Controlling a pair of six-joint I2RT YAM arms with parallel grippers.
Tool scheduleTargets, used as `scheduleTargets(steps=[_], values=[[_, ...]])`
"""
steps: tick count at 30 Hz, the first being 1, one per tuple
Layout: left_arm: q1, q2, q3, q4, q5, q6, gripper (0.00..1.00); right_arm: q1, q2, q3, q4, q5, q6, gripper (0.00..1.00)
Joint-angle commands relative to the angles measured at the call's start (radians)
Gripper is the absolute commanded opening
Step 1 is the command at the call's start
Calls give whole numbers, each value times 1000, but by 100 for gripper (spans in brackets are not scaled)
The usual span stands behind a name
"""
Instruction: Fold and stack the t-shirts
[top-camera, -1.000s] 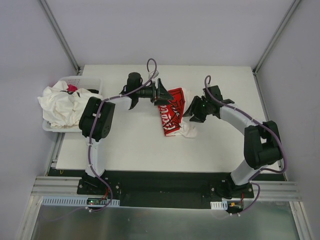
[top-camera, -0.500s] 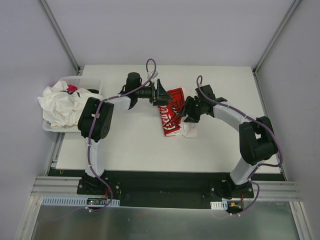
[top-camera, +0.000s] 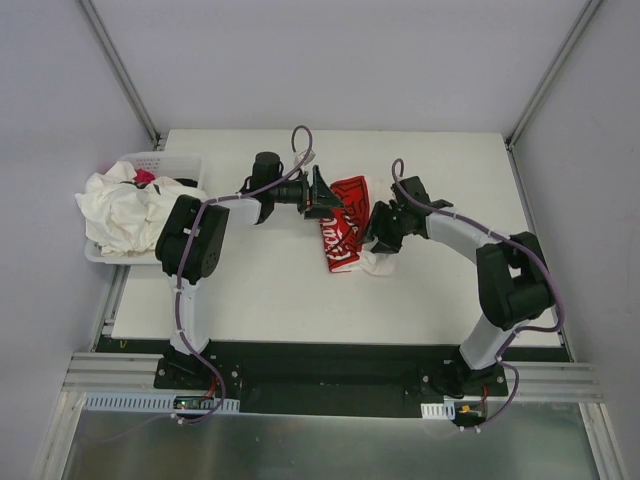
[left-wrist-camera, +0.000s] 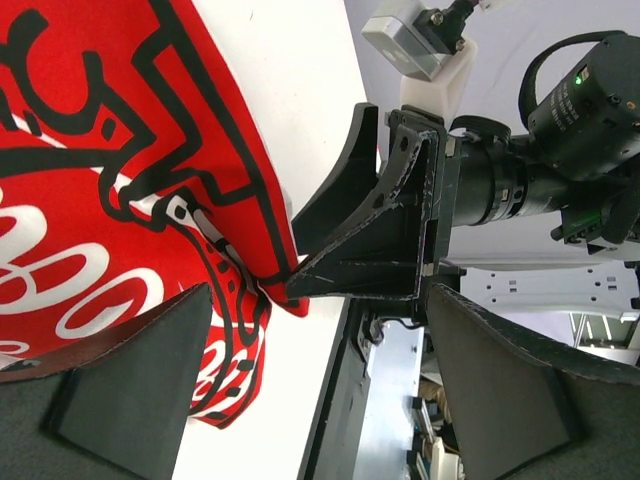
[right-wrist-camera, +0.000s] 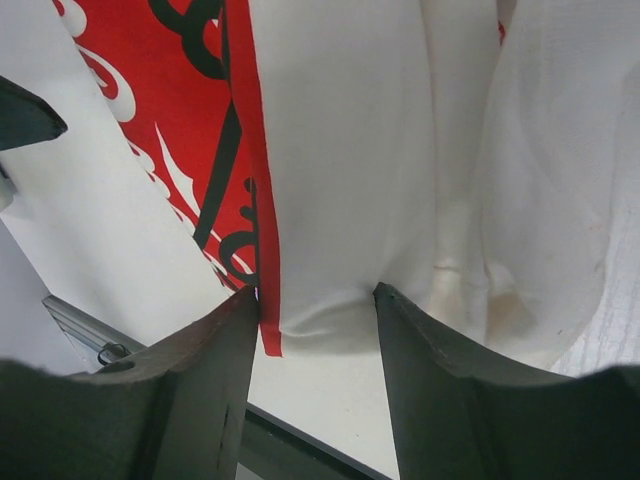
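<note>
One t-shirt (top-camera: 347, 225), off-white with a large red printed panel, lies folded in the middle of the table. In the right wrist view its white fold (right-wrist-camera: 340, 180) and red print (right-wrist-camera: 190, 120) fill the frame. My right gripper (top-camera: 376, 228) is at the shirt's right edge. Its jaws stand apart astride the white fold's end (right-wrist-camera: 318, 325), fingertips (right-wrist-camera: 235, 330) against the cloth. My left gripper (top-camera: 330, 193) hovers open at the shirt's upper left edge, nothing between its fingers (left-wrist-camera: 130, 390). More off-white t-shirts (top-camera: 125, 212) are heaped in the basket.
A white perforated basket (top-camera: 170, 160) sits at the table's left edge, with something pink (top-camera: 145, 177) among the heap. The left wrist view shows the right gripper's black finger (left-wrist-camera: 350, 250) touching the red print (left-wrist-camera: 120, 200). The table's front edge runs just beyond.
My right gripper has lowered slightly at the shirt's right edge. The left gripper has barely moved and stays open. The shirt has hardly moved.
</note>
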Motion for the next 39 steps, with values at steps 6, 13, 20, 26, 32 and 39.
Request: scheduleTargets(steps=[6, 13, 20, 26, 32, 39], values=[[-29, -101, -69, 66, 23, 32, 87, -25, 63, 76, -76, 26, -60, 51], [-73, -67, -55, 69, 26, 23, 87, -53, 100, 100, -82, 34, -72, 33], [-76, -21, -40, 90, 37, 1, 87, -62, 76, 94, -73, 31, -66, 1], [-102, -10, -69, 116, 16, -14, 87, -64, 11, 79, -65, 26, -49, 1], [-110, -3, -56, 115, 20, -8, 87, -70, -98, 56, -83, 28, -55, 1], [-109, -13, -60, 44, 6, 65, 87, -84, -225, 27, -139, 41, -65, 1]])
